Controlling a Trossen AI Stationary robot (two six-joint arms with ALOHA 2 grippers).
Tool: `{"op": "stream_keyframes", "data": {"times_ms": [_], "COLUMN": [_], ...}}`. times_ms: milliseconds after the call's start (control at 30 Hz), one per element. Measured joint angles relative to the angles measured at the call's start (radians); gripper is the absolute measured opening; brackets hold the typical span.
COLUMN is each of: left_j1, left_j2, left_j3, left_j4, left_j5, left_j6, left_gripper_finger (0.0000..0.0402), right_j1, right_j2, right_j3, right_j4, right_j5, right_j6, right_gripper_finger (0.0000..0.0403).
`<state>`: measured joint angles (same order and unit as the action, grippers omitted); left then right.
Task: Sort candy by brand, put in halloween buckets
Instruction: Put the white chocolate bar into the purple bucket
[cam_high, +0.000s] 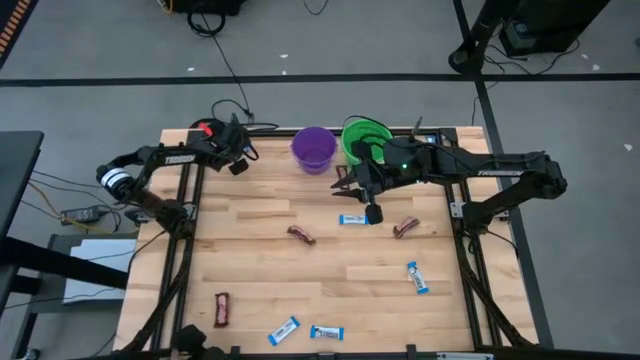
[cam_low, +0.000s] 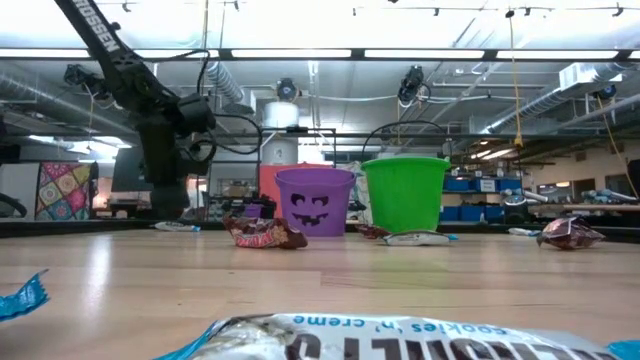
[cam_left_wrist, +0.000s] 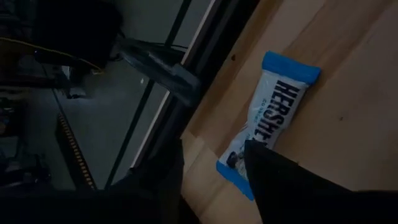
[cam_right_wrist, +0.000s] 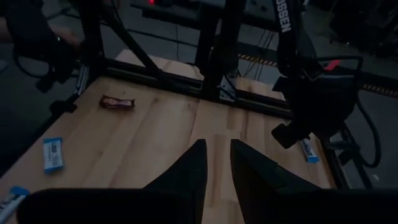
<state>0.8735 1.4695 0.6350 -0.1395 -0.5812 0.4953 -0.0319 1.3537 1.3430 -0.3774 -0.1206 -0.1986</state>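
A blue-and-white candy bar lies flat on the table's far left corner, beside the dark frame rail. My left gripper is open and slants down at the bar's near end; one finger covers that end. My right gripper hangs above the table's far middle, in front of the green bucket, its fingers a narrow gap apart with nothing between them. The purple bucket stands to the left of the green one. More candy lies flat on the table: blue bars and maroon bars. My left gripper comes at the blue-and-white bar slanting down, along its length. One finger stands over the bar's near end. Whether it touches the bar I cannot tell. The bar lies flat on the wood.
A maroon bar and two blue bars lie near the front edge. Dark frame rails run along the table's left and right sides. Bare wood shows in the middle of the table between the bars.
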Motion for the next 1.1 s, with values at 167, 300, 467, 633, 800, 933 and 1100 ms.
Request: {"op": "stream_keyframes", "data": {"times_ms": [167,300,467,633,800,933,1100], "left_j1": [0.012,0.026,0.029,0.030,0.021,0.018,-0.022], "left_j2": [0.047,0.079,0.094,0.107,0.108,0.107,0.092], "left_j3": [0.000,0.001,0.010,0.010,0.010,0.010,0.009], "left_j4": [0.042,0.052,0.055,0.061,0.047,0.037,0.027], "left_j5": [0.000,0.002,0.012,0.054,0.081,0.122,0.167], "left_j6": [0.026,0.052,0.051,0.050,0.032,-0.015,-0.056], "left_gripper_finger": [0.0226,0.0243,0.0240,0.0203,0.0115,0.0020,0.0004], "right_j1": [0.003,0.013,0.031,0.045,0.046,0.046,0.046], "right_j2": [0.000,0.000,0.000,0.000,0.000,0.001,0.001], "right_j3": [0.000,0.000,0.000,0.000,0.000,0.000,0.000], "right_j4": [0.006,0.041,0.151,0.245,0.264,0.264,0.252], "right_j5": [0.020,0.061,0.076,0.076,0.076,0.076,0.076], "right_j6": [0.064,0.099,0.125,0.125,0.130,0.137,0.137], "right_gripper_finger": [0.0084,0.0084,0.0084,0.0084,0.0084,0.0084,0.0084]}}
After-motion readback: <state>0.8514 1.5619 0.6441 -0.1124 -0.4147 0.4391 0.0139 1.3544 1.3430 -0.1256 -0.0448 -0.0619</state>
